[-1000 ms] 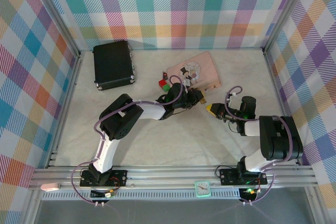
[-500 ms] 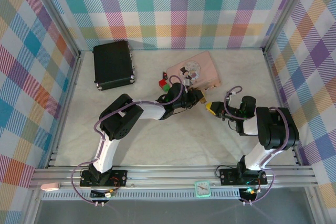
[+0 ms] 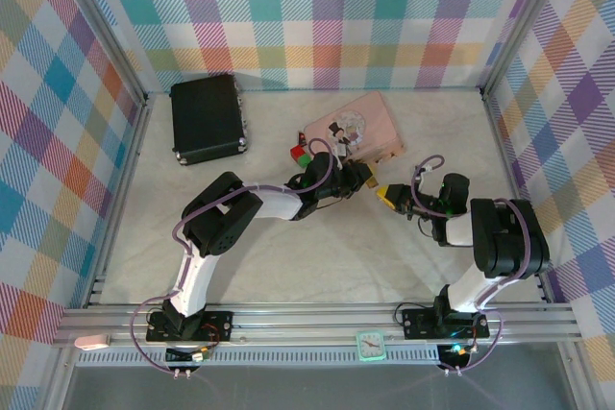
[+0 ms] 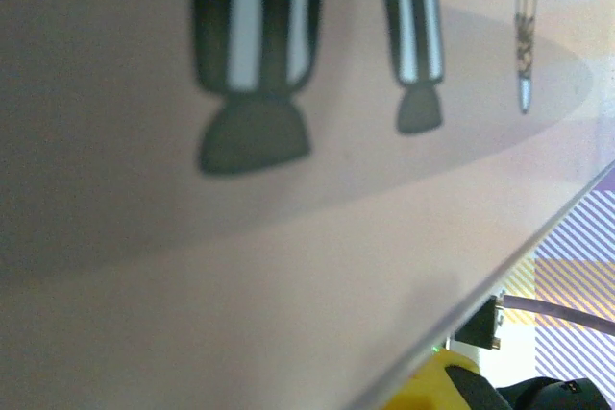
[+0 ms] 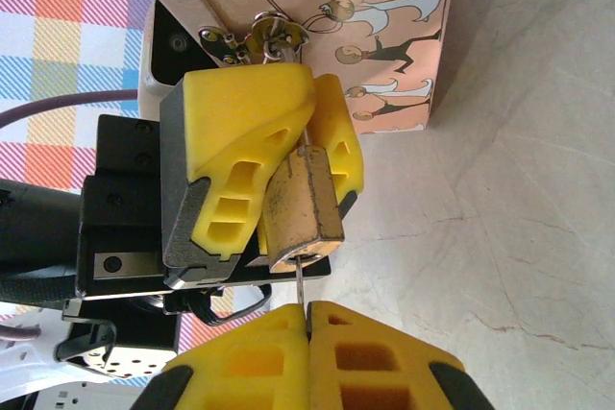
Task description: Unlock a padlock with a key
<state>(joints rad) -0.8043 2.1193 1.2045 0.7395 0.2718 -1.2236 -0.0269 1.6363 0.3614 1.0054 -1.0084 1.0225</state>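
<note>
L pincer [image 5: 306, 175] clamps padlock [image 5: 300, 220], just by pink box [image 5: 384, 26]. R pincer [image 5: 307, 322] shut on key [image 5: 300, 287]; only thin blade shows, reaching padlock's base, rest hidden betw. fingers. L wrist view blurred.

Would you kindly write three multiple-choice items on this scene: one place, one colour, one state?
1. Where in the top view is the black case? A far left; B near right; C centre.
2. The padlock body's colour? A brass; B blue; C white.
3. The right gripper is: A wide open; B shut on the key; C gripping a block.
Answers: 1 A, by the back-left corner. 2 A, brass shows between the yellow fingers of the left gripper. 3 B, its pads pinch the key under the padlock.
</note>
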